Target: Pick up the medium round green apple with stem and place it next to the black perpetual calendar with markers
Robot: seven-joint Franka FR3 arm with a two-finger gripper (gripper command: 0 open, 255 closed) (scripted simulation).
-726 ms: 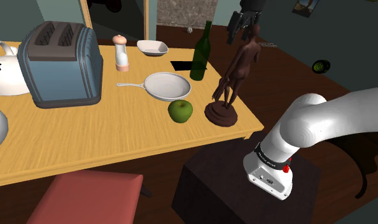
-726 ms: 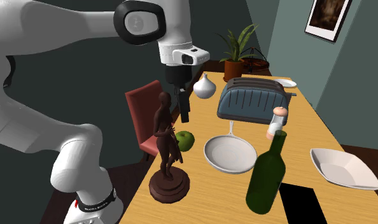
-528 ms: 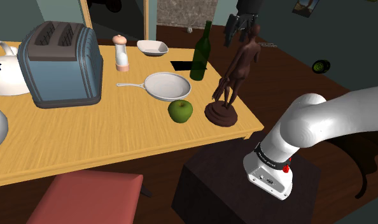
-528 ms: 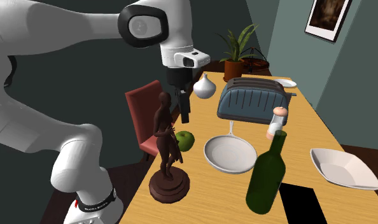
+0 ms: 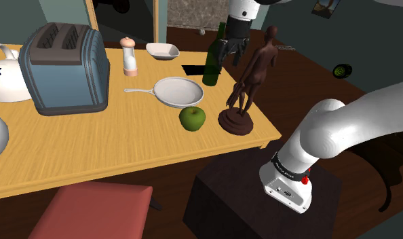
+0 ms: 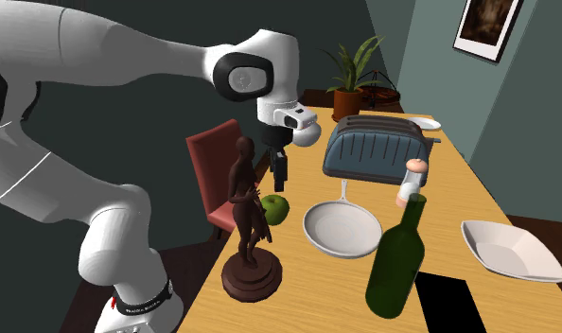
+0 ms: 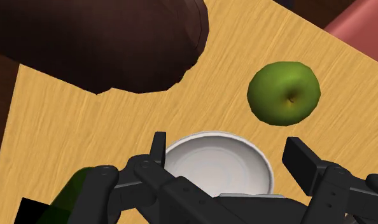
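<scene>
Tool [image 7: 226, 141] hangs above the white pan [image 7: 219, 167], its black fingers [image 7: 157, 149] standing apart with nothing between them, as the wrist view makes plain. That view also shows the green apple [image 7: 284, 93] stem-side up on the counter [image 7: 86, 140]. The shoulder view places the apple [image 5: 192, 118] between pan and brown statue [image 5: 251, 78], with the flat black calendar [image 5: 193, 69] beside the bottle [image 5: 214, 58].
</scene>
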